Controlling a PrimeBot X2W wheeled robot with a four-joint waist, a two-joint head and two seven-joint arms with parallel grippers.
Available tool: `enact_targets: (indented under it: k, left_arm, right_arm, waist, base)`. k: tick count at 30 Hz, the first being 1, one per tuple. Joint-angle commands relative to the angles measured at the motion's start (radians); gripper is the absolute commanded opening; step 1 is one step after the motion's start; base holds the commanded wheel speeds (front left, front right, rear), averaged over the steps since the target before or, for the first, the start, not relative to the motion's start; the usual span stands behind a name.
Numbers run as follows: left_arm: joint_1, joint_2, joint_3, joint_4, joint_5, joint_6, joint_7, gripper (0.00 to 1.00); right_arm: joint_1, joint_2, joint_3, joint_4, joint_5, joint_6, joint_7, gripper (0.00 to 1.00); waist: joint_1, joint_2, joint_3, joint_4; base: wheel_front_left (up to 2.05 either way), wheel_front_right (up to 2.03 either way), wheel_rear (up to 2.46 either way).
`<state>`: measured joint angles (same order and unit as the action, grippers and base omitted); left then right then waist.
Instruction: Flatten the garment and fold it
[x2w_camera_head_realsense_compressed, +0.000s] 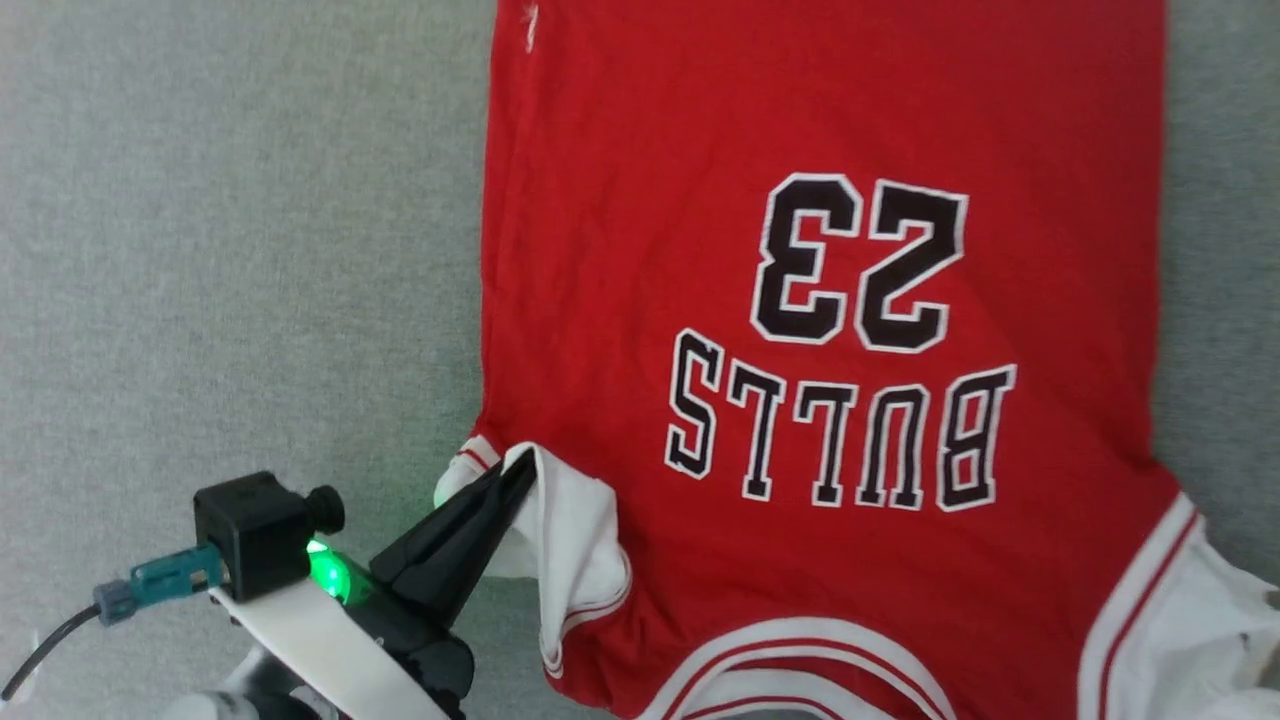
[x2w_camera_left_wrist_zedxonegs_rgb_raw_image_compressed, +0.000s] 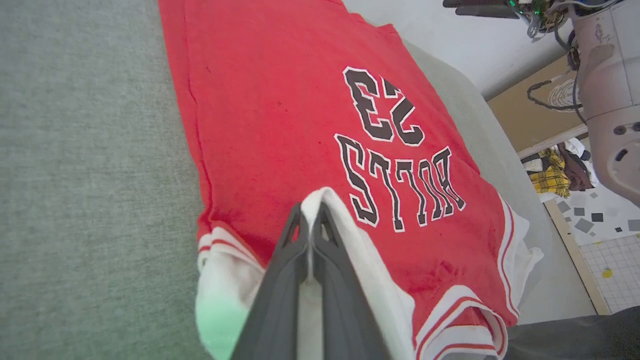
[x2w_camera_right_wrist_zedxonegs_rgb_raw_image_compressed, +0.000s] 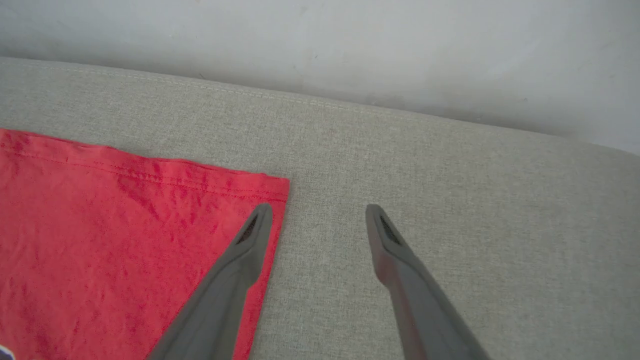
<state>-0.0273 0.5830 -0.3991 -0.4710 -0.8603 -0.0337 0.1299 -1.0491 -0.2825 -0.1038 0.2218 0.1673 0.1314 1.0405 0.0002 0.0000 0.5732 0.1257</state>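
So the left pincer (x2w_camera_head_realsense_compressed: 522, 462) was clamped tight, fingers angled up and right from the lower left, pinching the garment (x2w_camera_head_realsense_compressed: 640, 200). The right pincer (x2w_camera_right_wrist_zedxonegs_rgb_raw_image_compressed: 318, 212) sat wide open, gripping nothing.

Your garment (x2w_camera_head_realsense_compressed: 820, 300) lies flat on the surface (x2w_camera_head_realsense_compressed: 230, 250), collar end nearest you. On its left side, the sleeve (x2w_camera_head_realsense_compressed: 575, 530) is folded inward onto the body and pinched in your left gripper's (x2w_camera_head_realsense_compressed: 522, 465) jaws. Your right gripper (x2w_camera_right_wrist_zedxonegs_rgb_raw_image_compressed: 319, 210) hovers at a hem corner (x2w_camera_right_wrist_zedxonegs_rgb_raw_image_compressed: 270, 187), its jaws apart and straddling the side edge.
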Motion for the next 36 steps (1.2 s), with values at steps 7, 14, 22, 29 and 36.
enact_targets:
  k: [7,14,22,29,36]
  left_arm:
    - [-0.045,-0.024,-0.017,0.033,0.008,-0.024,-0.019,0.0]
    - [-0.07,-0.035,-0.034,0.061,0.005,-0.042,-0.026,0.0]
    - [-0.085,-0.036,-0.034,0.08,0.001,-0.046,-0.031,0.0]
    - [-0.085,-0.037,-0.033,0.086,0.002,-0.043,-0.036,0.0]
    - [-0.056,-0.025,-0.022,0.085,0.003,-0.022,-0.041,0.0]
  right_arm:
    - [-0.04,0.034,-0.069,0.031,-0.068,-0.001,0.034,1.0]
    - [-0.023,0.041,-0.093,0.051,-0.104,-0.001,0.066,1.0]
    - [0.004,0.072,-0.11,0.044,-0.12,-0.001,0.136,0.0]
    - [0.01,0.052,-0.073,0.031,-0.097,-0.001,0.093,0.0]
    - [0.04,0.017,-0.008,0.025,-0.014,-0.001,0.027,0.0]
  waist:
    - [-0.0002,0.0,0.113,0.083]
    - [-0.0002,0.0,0.14,0.11]
    - [-0.0002,0.0,0.14,0.114]
    - [-0.0002,0.0,0.093,0.086]
    - [-0.0002,0.0,-0.001,0.03]
  base:
    - [0.0,0.0,0.0]
    - [0.0,0.0,0.0]
    - [0.0,0.0,0.0]
    - [0.0,0.0,0.0]
    - [0.0,0.0,0.0]
